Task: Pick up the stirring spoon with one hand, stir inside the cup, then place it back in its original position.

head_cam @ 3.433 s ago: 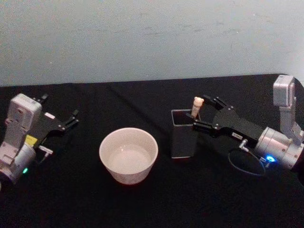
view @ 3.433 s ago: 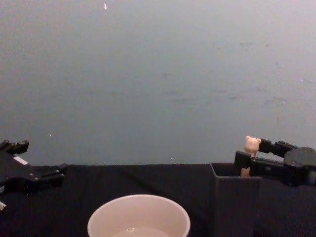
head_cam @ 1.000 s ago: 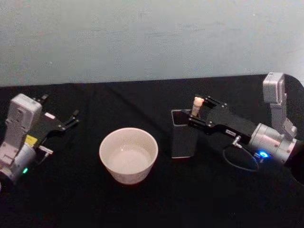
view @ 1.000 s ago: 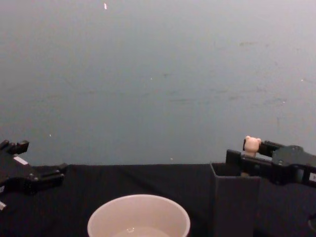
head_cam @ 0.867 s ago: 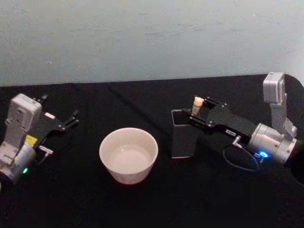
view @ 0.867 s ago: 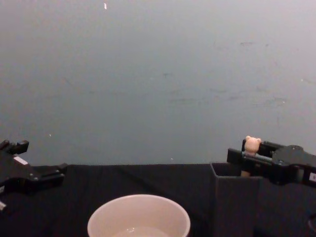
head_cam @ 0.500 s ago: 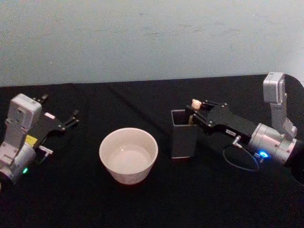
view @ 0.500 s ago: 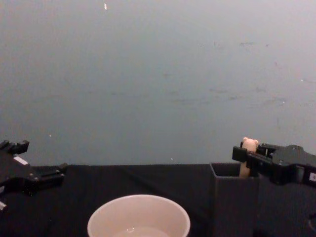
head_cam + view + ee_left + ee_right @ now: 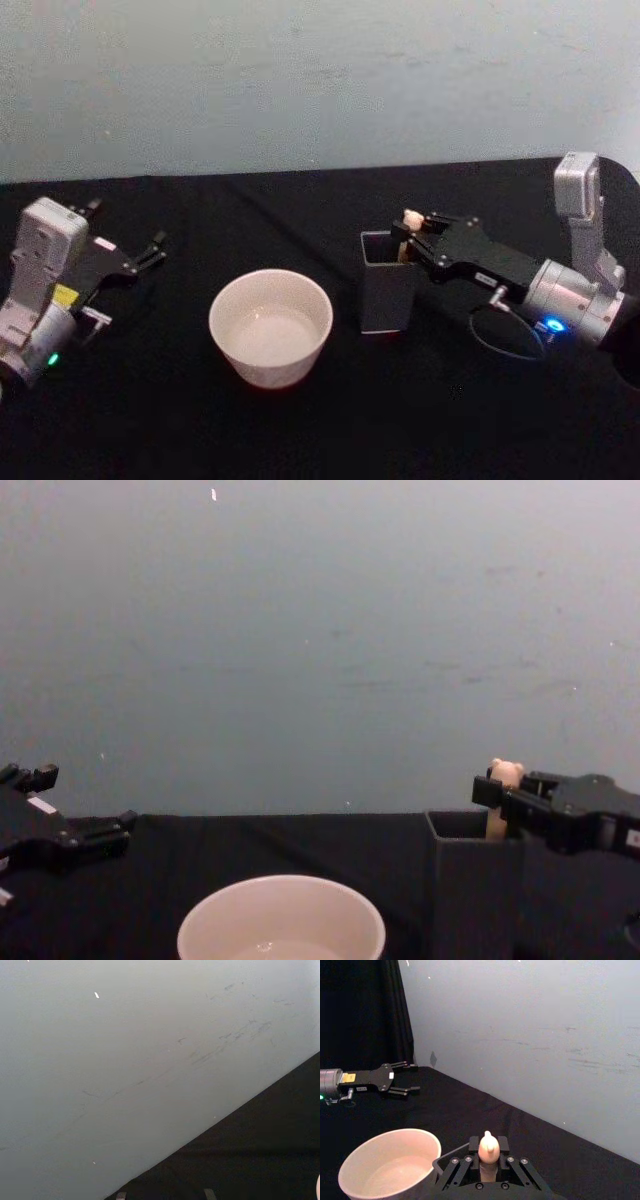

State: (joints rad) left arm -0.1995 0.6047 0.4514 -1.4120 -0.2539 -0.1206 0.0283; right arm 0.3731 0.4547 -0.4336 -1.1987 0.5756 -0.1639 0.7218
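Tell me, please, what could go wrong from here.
1. The right gripper pinches the stirring spoon just under its bear head; held so high, it may swing or slip.
2. A slanted lift could drag the spoon against the tall dark grey holder and tip it toward the cup.
The left gripper sits parked.

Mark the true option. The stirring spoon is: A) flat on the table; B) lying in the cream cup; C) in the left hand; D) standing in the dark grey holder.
D: the stirring spoon rises from the holder, the right hand closed on its handle.
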